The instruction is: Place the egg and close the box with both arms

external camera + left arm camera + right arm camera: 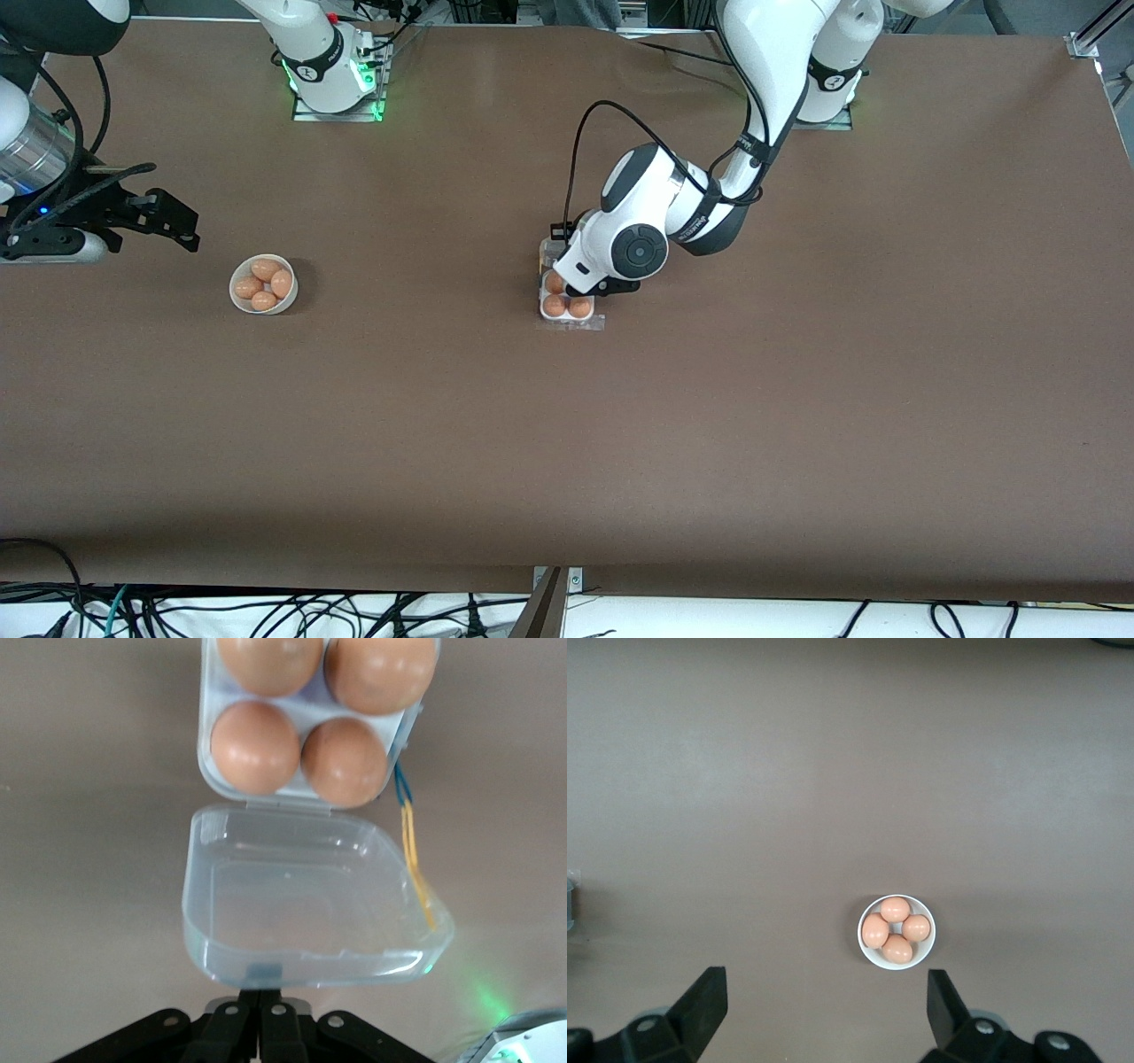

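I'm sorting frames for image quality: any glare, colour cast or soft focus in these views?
Left wrist view: white highlights glint along the clear lid of the box, a green glow tints the table at one corner, and the eggs look slightly soft. Front view: green light shines at the right arm's base. Right wrist view: even lighting, with the bowl crisp.

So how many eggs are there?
8. Four sit in the box, one in each cell. Four more lie in the bowl toward the right arm's end. None seem hidden.
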`<state>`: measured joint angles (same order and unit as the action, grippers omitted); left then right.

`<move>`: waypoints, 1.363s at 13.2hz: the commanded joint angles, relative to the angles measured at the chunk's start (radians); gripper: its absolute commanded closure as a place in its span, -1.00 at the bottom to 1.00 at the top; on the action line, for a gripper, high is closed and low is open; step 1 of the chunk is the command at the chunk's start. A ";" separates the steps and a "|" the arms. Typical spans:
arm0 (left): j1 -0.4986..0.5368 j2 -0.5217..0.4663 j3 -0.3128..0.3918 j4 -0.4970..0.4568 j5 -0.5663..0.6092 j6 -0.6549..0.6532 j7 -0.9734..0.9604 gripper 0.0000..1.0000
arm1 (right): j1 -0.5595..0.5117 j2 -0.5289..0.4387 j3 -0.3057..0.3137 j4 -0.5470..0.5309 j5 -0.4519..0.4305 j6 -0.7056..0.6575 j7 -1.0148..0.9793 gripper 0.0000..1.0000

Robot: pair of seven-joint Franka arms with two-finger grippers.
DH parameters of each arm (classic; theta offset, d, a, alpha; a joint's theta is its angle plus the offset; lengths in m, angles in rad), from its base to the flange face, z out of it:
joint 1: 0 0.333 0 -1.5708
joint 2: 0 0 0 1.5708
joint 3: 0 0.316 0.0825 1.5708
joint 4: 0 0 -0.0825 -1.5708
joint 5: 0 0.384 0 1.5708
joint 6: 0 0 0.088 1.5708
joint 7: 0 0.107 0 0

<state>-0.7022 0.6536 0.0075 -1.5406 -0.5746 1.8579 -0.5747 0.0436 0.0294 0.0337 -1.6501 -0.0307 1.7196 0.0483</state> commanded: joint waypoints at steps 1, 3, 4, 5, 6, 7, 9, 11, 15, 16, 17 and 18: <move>0.001 0.023 0.016 0.042 -0.014 0.015 -0.004 0.90 | 0.001 -0.013 0.005 -0.010 -0.012 -0.001 -0.007 -1.00; 0.003 0.031 0.040 0.062 -0.013 0.038 -0.001 0.82 | 0.001 -0.013 0.005 -0.010 -0.009 -0.003 -0.007 -1.00; 0.012 0.028 0.077 0.088 -0.013 0.027 0.001 0.77 | -0.001 -0.013 0.003 -0.010 -0.006 -0.003 -0.007 -1.00; 0.023 0.020 0.112 0.114 -0.008 0.021 0.001 0.69 | -0.001 -0.013 0.002 -0.010 -0.005 -0.003 -0.007 -1.00; 0.039 0.009 0.130 0.123 0.013 -0.005 0.001 0.57 | -0.001 -0.013 0.002 -0.010 -0.005 -0.003 -0.005 -1.00; 0.061 -0.011 0.143 0.141 0.063 -0.040 0.003 0.47 | -0.001 -0.013 0.002 -0.010 -0.005 -0.003 -0.005 -1.00; 0.110 -0.026 0.144 0.232 0.200 -0.100 0.003 -0.11 | -0.001 -0.013 0.002 -0.011 -0.003 -0.003 -0.005 -1.00; 0.144 -0.028 0.147 0.290 0.342 -0.108 0.003 -0.67 | -0.001 -0.013 0.002 -0.011 -0.003 -0.003 -0.005 -1.00; 0.191 -0.077 0.180 0.304 0.614 -0.109 0.004 -1.00 | -0.001 -0.013 0.002 -0.011 -0.003 -0.003 -0.005 -1.00; 0.231 -0.083 0.177 0.306 0.613 -0.108 0.006 -1.00 | -0.001 -0.013 0.002 -0.010 -0.003 -0.002 -0.005 -1.00; 0.257 -0.086 0.175 0.306 0.616 -0.111 0.024 -1.00 | -0.001 -0.013 0.002 -0.010 -0.003 -0.003 -0.005 -1.00; 0.289 -0.086 0.174 0.306 0.616 -0.132 0.062 -1.00 | -0.001 -0.013 0.002 -0.010 -0.003 -0.003 -0.005 -1.00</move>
<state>-0.4650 0.5792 0.1926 -1.2390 0.0167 1.7618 -0.5599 0.0434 0.0295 0.0344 -1.6503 -0.0307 1.7182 0.0483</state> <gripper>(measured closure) 0.000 0.000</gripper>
